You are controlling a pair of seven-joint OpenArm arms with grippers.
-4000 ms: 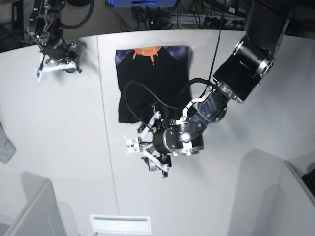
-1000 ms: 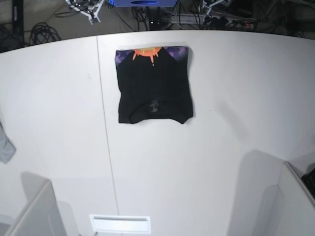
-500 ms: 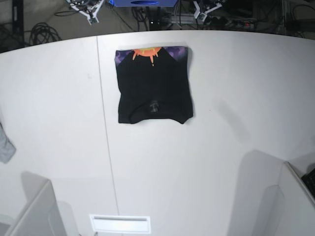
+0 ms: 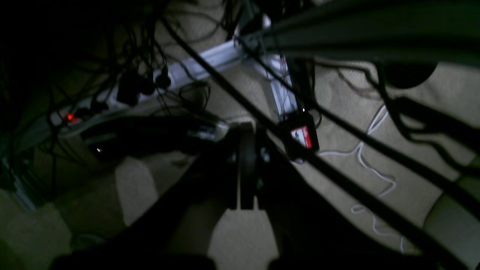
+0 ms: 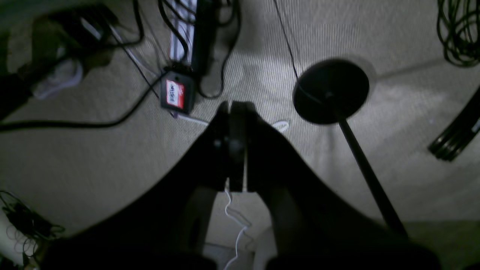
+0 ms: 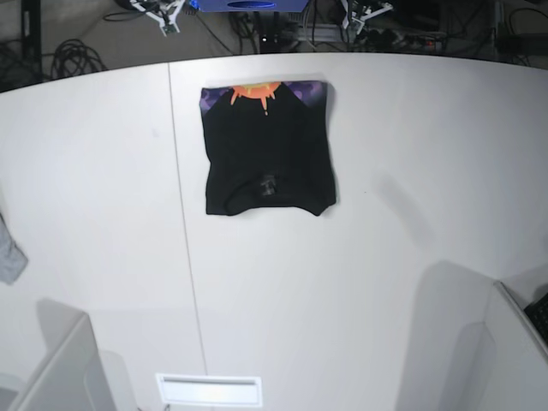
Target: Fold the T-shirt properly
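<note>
Left wrist view: left gripper (image 4: 245, 165) had its jaws pressed together, nothing between them, pointed down at carpeted floor (image 4: 375, 150) off the tabletop. Cables, one power strip (image 4: 112, 101) and one black adapter with a red label (image 4: 302, 135) were below it. No T-shirt in this view.

Right wrist view: right gripper (image 5: 234, 146) was also closed tight and empty, over the same sort of carpet. One labelled adapter (image 5: 177, 93), one round black stand base (image 5: 331, 90) with its pole, loose cables. No shirt here either.

Base view: one T-shirt (image 6: 270, 154) lay flat on the white tabletop (image 6: 385, 282), far-centre, as a compact, roughly square packet, black side up, with the orange-and-purple print showing along the far edge. Edges looked fairly square, slight bulge at the near hem. One grey cloth scrap (image 6: 8, 253) sat at the left edge, well apart from the shirt. Both grippers were only just visible past the far edge, parked clear.

Judgement: fold looked done, this was the retreat. To do it well, arms should stay off the tabletop so nothing drags the packet, grippers empty. A tidier finish would square that near hem.

Count: shirt 1, scrap 1, grippers 2.
</note>
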